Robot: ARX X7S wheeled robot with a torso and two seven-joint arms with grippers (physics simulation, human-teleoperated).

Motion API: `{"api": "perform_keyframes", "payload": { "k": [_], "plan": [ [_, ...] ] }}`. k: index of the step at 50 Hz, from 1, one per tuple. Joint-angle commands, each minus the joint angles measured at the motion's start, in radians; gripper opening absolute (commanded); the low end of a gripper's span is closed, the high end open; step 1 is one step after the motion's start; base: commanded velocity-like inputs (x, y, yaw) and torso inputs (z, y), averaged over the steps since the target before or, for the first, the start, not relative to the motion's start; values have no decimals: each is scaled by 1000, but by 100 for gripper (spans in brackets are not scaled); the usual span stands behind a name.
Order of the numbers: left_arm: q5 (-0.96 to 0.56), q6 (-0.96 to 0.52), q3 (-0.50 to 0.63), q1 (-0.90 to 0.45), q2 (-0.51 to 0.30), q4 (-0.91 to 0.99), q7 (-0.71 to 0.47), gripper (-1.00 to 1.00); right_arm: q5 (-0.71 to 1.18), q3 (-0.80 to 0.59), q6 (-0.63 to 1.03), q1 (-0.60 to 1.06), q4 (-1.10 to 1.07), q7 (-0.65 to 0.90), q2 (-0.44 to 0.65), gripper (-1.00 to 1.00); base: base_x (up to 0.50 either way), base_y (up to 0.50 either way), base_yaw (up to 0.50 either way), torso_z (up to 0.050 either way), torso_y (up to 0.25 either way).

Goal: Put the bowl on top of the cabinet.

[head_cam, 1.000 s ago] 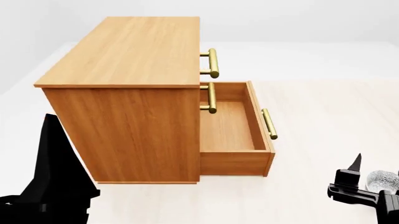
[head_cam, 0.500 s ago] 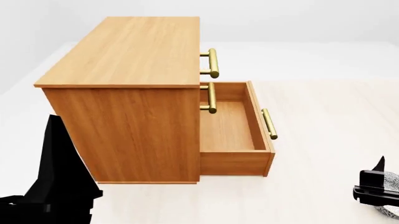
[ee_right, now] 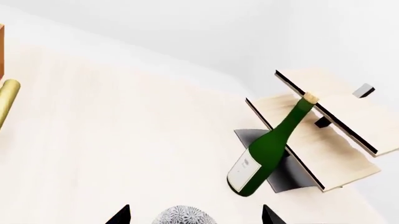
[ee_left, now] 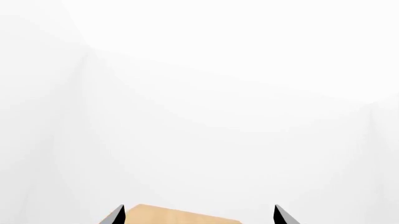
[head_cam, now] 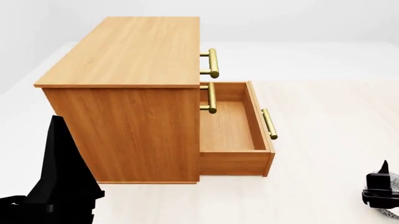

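Left wrist view: left gripper (ee_left: pixel 198 215) shows two black fingertips spread wide with nothing between them, a sliver of the orange-brown wooden cabinet (ee_left: pixel 181 217) top beyond, blank white wall otherwise. Head view: cabinet sits centre-left, flat top bare, lowest drawer (head_cam: pixel 232 128) pulled out, gold bar handles (head_cam: pixel 213 63) on the front; right gripper (head_cam: pixel 380 193) at the frame's lower right edge, directly over the small patterned white bowl (head_cam: pixel 391 207) on the pale floor, well apart from the cabinet. Right wrist view: jaws apart, bowl still beyond the tips, not yet pinched; green glass bottle (ee_right: pixel 268 147) leans on a tilted pale-wood rack (ee_right: pixel 324 126) beyond. Bowl likely light, rigid, glazed-slick, chippable; pinch one rim wall, moderate force.
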Motion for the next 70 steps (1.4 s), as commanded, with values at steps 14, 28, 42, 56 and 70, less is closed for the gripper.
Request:
{"api": "perform_keyframes", "payload": {
  "k": [14,28,42,56,70],
  "plan": [
    [3,-2,11,-9,-1,-3,-4,100,-58,-68,-168,-55,126,-115,-5,100,0,0,0,0,0],
    [5,2,12,-6,-6,-1,-7,100,-25,-62,-136,-51,173,-121,-23,100,0,0,0,0,0],
    [4,4,17,-11,-7,-9,-7,100,-44,-111,-147,-39,233,-121,-29,100,0,0,0,0,0],
    [4,-3,21,-18,-9,-4,-12,100,-52,-153,-157,-4,297,-137,-21,100,0,0,0,0,0],
    [4,-1,26,-20,-10,-6,-14,100,-48,-192,-140,38,335,-141,-11,100,0,0,0,0,0]
  ]
}}
